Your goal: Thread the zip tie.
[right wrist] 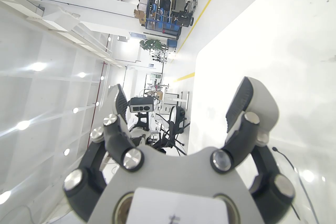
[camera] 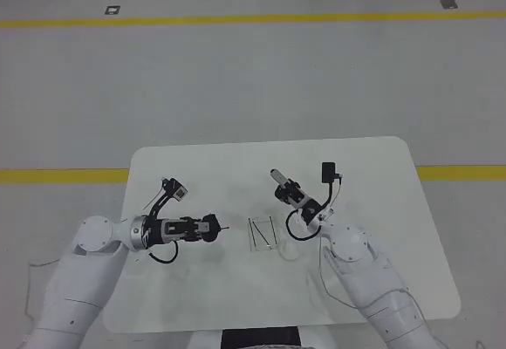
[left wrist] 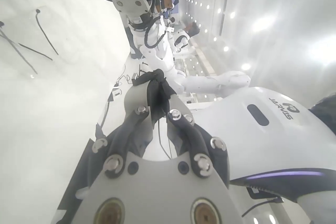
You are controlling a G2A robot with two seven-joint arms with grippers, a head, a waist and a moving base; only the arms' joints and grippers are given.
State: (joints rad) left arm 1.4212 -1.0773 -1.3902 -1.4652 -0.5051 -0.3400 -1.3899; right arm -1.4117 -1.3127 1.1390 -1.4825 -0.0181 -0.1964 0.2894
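White table (camera: 393, 174), rounded corners, with broad bare surface toward its upper and right edges. Loose zip ties (camera: 262, 233), black, lie at lower centre between the arms. Left gripper (camera: 215, 229): jaws pinched together on a held zip tie (camera: 225, 229), just left of the loose ones. Right gripper (camera: 278, 178): spread wide, empty, above them.

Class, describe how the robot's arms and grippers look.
The left arm and right arm are white, rounded shells with black cables looping at the wrists. The left gripper and right gripper have grey plates, black linkages and silver bolts; the right's pads are black and ribbed.
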